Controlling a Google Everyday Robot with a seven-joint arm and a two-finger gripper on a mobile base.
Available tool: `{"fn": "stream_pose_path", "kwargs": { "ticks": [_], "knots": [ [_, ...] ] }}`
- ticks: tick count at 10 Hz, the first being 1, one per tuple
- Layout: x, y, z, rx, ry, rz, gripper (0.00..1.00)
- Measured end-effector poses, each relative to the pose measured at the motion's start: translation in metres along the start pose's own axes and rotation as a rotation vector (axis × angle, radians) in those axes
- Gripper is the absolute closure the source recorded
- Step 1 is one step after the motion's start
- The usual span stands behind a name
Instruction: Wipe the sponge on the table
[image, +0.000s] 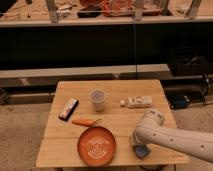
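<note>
The light wooden table (115, 90) fills the middle of the camera view. My white arm reaches in from the right, and its gripper (138, 148) points down at the table's front right corner. The gripper is shut on the small blue sponge (142, 151), which is pressed against the planks just right of the orange plate (96, 146). The wrist hides only the top of the sponge, so most of its blue face shows.
On the table are a carrot (84, 121) above the plate, a translucent cup (97, 99) in the middle, a black-and-white bar (68, 108) at the left and a white remote-like object (139, 101) at the right. A long grey shelf (75, 75) runs behind the table.
</note>
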Motion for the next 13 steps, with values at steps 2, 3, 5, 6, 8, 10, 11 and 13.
{"fn": "stream_pose_path", "kwargs": {
  "ticks": [2,3,5,6,8,10,11,13],
  "knots": [
    [-0.01,0.017,0.003,0.009,-0.01,0.025,1.0],
    [-0.012,0.024,0.003,0.012,-0.007,0.039,1.0],
    [-0.018,0.043,0.006,0.018,-0.003,0.084,1.0],
    [-0.018,0.049,0.007,0.017,-0.002,0.096,1.0],
    [-0.016,0.07,0.01,0.011,0.008,0.145,1.0],
    [-0.012,0.082,0.009,0.003,0.019,0.174,1.0],
    [-0.008,0.091,0.007,-0.003,0.028,0.194,1.0],
    [-0.002,0.103,0.006,-0.014,0.034,0.223,1.0]
  ]
}}
